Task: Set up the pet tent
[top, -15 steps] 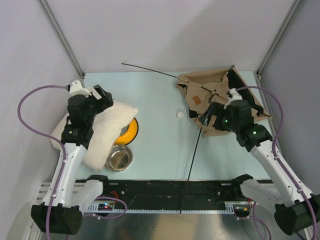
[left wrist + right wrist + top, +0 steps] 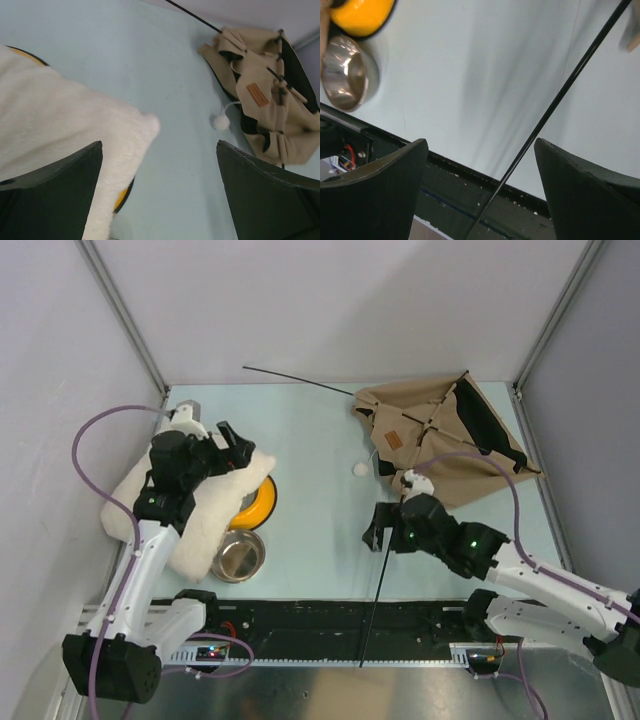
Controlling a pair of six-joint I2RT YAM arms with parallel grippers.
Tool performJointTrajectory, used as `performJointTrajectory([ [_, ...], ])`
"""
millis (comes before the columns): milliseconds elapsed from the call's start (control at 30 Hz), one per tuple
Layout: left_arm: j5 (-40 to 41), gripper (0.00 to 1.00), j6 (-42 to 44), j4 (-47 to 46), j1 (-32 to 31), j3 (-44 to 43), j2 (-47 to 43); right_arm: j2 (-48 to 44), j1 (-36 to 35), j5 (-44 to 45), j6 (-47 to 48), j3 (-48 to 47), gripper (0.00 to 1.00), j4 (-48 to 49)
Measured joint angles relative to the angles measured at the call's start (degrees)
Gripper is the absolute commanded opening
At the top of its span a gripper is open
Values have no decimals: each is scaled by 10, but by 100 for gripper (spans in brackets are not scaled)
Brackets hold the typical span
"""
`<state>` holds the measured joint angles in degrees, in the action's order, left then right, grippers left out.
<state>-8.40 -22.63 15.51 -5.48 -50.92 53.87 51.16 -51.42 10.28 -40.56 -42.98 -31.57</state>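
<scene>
Open pale blue tabletop (image 2: 310, 420) runs between the cream fluffy pillow (image 2: 185, 515) on my left and the crumpled tan fabric tent (image 2: 440, 435) far right. A thin black pole (image 2: 385, 570) slants just under my right gripper (image 2: 480, 145). A small white pom-pom (image 2: 359, 469) lies mid-table. The yellow bowl holder (image 2: 260, 502) and round steel bowl (image 2: 238, 555) crowd the pillow's edge.

pet tent (image 2: 455, 465) far R, pillow (image 2: 200, 510) L over bowl holder (image 2: 258, 502), loose bowl (image 2: 238, 555) in frt

A: How much of the holder (image 2: 262, 502) shows from above?
B: Just a yellow arc; the pillow (image 2: 205, 520) covers the rest.
A: The pole (image 2: 559, 100) at the right wrist?
B: Cut off top and bottom. The label (image 2: 393, 440) on the tent (image 2: 450, 465) is too small to read.
</scene>
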Motion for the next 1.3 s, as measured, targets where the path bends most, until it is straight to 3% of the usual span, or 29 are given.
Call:
performJointTrajectory([
  [267, -72, 97, 2, -5, -38, 15, 37, 30, -132, 95, -153, 40, 82, -42],
  [567, -86, 98, -5, -9, -82, 25, 43, 84, -155, 136, -249, 77, 56, -35],
  [733, -87, 98, -9, -13, -87, 30, 43, 108, -152, 140, -282, 87, 24, -15],
  [867, -98, 99, -8, -13, -91, 33, 44, 104, -152, 150, -315, 95, 4, -14],
  [1300, -136, 100, -29, -58, -143, 33, 80, -66, -140, 163, -342, 98, 0, -26],
])
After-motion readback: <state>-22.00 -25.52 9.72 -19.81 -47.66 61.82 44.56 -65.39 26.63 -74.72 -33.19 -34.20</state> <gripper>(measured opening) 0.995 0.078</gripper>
